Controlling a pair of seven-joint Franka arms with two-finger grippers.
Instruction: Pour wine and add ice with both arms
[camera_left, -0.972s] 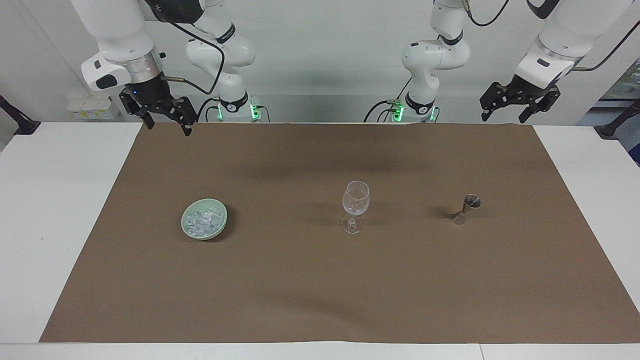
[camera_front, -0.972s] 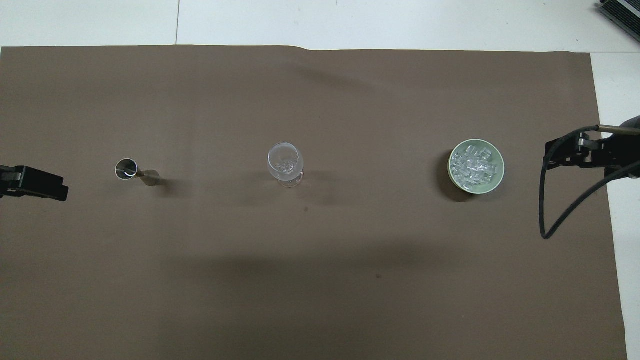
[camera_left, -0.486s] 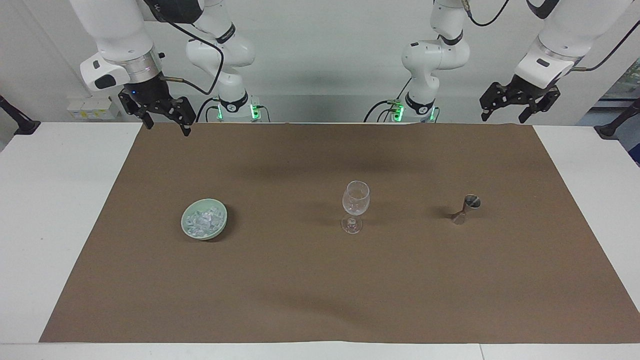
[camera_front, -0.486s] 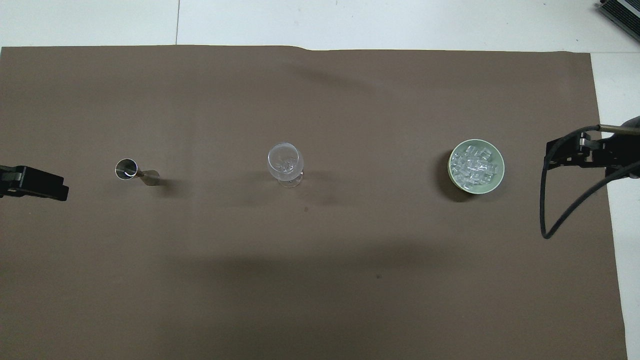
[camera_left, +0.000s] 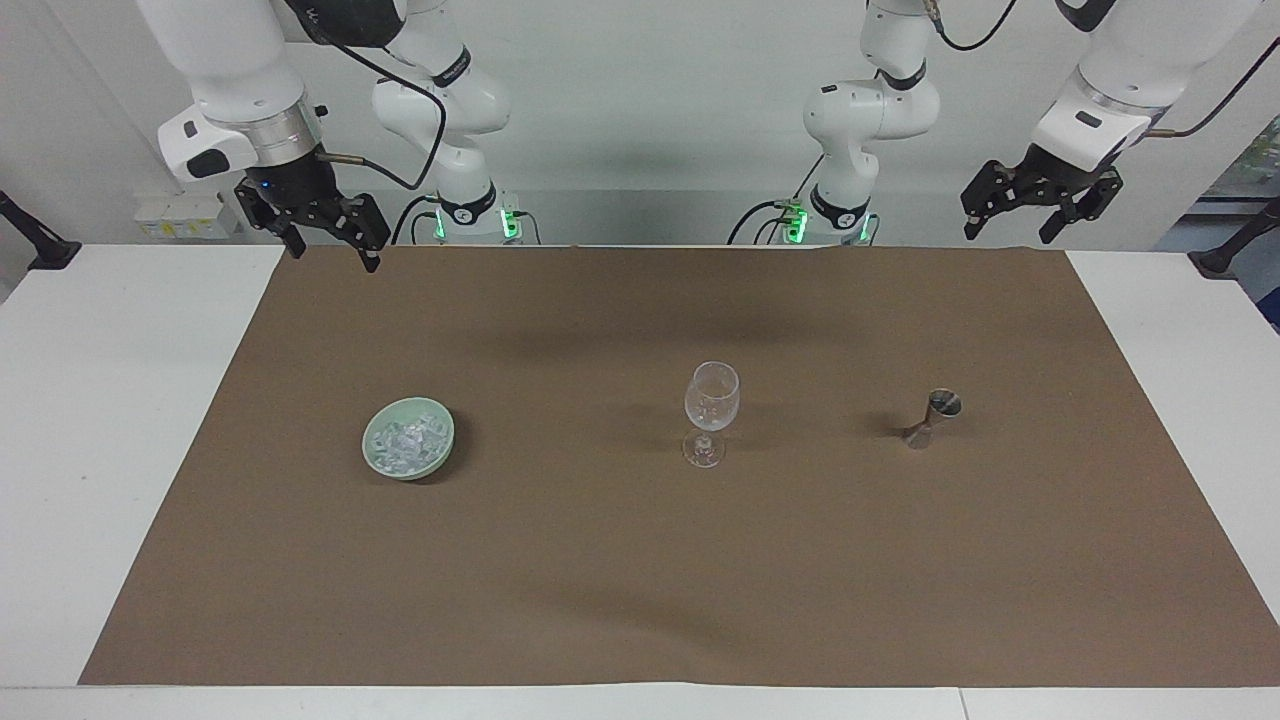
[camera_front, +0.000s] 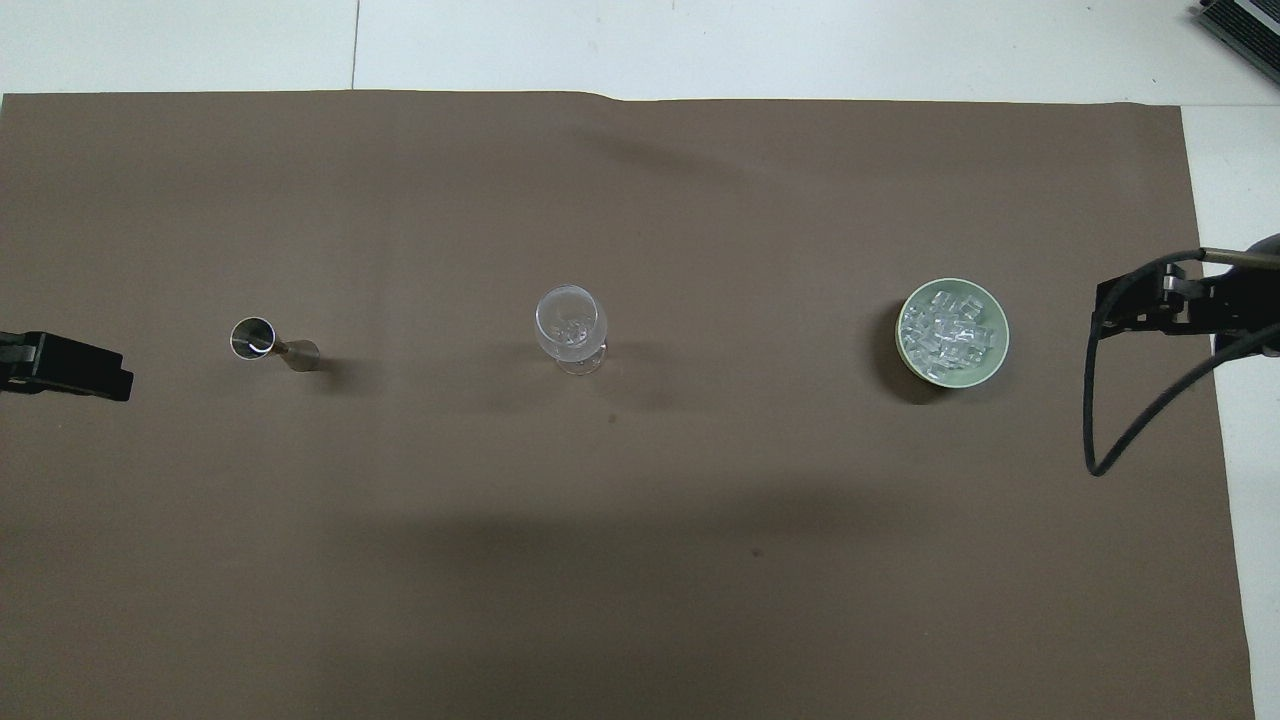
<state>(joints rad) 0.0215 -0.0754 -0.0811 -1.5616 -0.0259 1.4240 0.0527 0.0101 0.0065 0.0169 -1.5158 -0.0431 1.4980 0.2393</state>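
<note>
A clear wine glass stands upright mid-mat with nothing inside it; no wine shows. The ice fills a pale green bowl toward the right arm's end. Toward the left arm's end stands a small metal jigger. My right gripper hangs open and empty over the mat's edge by the robots. Above that same edge, at the left arm's end, my left gripper is open and empty too. Both are well clear of every object.
A brown mat covers most of the white table. A black cable loops down from the right wrist over the mat's edge beside the bowl.
Both grippers have stayed at about the same height. The glass, bowl and jigger have not moved.
</note>
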